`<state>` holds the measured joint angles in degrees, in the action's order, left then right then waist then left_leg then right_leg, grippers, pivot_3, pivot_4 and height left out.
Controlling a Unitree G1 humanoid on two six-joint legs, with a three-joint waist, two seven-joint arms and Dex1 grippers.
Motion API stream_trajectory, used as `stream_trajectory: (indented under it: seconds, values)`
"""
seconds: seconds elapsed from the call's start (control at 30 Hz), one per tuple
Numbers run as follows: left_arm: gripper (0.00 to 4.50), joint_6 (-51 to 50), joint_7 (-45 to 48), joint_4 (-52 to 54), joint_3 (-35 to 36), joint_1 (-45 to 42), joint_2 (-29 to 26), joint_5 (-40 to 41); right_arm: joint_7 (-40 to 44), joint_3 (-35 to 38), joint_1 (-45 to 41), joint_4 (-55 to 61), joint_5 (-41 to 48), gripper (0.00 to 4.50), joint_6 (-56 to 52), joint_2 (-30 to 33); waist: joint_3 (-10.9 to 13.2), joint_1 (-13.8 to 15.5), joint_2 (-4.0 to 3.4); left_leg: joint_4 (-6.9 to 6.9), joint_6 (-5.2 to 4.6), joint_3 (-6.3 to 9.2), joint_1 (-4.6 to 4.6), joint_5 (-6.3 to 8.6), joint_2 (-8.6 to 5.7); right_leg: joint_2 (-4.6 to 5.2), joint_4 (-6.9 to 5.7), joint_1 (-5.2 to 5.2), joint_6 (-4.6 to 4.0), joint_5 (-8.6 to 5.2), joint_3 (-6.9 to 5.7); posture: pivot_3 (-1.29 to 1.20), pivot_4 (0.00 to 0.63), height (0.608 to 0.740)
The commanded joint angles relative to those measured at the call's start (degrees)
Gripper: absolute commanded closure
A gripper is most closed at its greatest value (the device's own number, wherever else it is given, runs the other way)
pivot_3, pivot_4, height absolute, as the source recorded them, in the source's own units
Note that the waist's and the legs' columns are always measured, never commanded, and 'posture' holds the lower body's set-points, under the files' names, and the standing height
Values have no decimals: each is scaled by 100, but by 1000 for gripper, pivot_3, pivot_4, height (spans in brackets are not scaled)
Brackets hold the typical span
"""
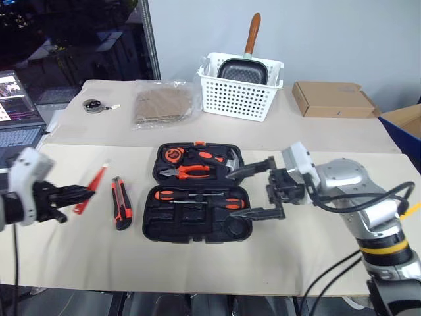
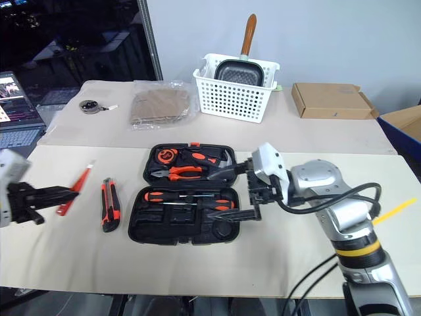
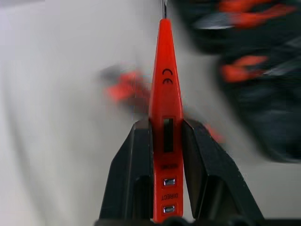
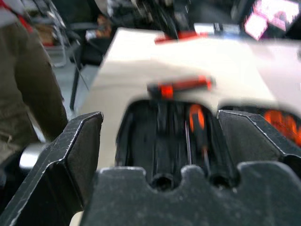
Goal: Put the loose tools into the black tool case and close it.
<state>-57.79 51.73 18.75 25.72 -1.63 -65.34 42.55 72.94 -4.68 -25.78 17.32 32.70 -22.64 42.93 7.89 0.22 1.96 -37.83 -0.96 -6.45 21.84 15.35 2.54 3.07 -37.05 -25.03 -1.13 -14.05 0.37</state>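
Left wrist view shows you the left tool [image 3: 165,155] pinching the red tester screwdriver [image 3: 165,108], tip pointing straight ahead, marked "CE" and "DIRECT". Your right tool [image 1: 258,189] is spread wide over the open black tool case [image 1: 197,227].

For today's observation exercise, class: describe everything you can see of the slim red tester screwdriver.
The slim red tester screwdriver is a narrow, bright red, plastic-looking tool tapering to a thin metal tip. Its body carries a CE mark, a small dark window and two small buttons near the printed word DIRECT. The left gripper clamps it between two black fingers, held in the air above the beige table, left of the utility knife, pointing away from the gripper.
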Motion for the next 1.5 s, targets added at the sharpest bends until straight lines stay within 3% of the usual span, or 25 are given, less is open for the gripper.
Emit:
stream_trajectory:
  seconds: [0.03,0.27,0.57,0.73,1.13,1.5]
  values:
    - [4090,202,62,541,-834,-589,0,-47,195,710,363,103,98,0,249,412,0,-1,0,0,0,-1,-1,0,1,-11,-1,0,0,0,6,0,150,740]
    - [4090,740,306,582,-2184,-1600,216,-539,338,1454,1384,-165,63,0,500,856,0,-45,-1,-2,0,-3,-12,-1,16,-72,-1,3,0,5,45,0,150,740]
    - [4090,1897,1275,-8,-3546,-2214,103,-1780,617,1627,1533,-567,74,0,896,818,0,-77,-2,-7,-1,-6,-34,-1,6,-70,2,23,9,8,54,0,150,740]
    - [4090,2840,1807,-759,-4331,-2895,456,-2680,570,1614,1664,-317,152,0,931,771,0,-18,-3,-9,-1,-5,-34,-2,-1,-70,2,26,9,8,49,0,150,740]
    - [4090,3787,2544,-1839,-5249,-3792,1500,-3812,593,1645,1756,-244,182,0,1043,699,-1,30,-4,-58,-31,-2,-35,15,-2,-71,8,58,27,7,47,0,150,740]
    - [4090,3150,2738,-1574,-5389,-3851,1691,-4250,545,1715,1879,-234,214,0,1118,710,-5,37,-11,-59,-35,0,-58,17,6,-69,5,82,32,8,49,0,150,740]
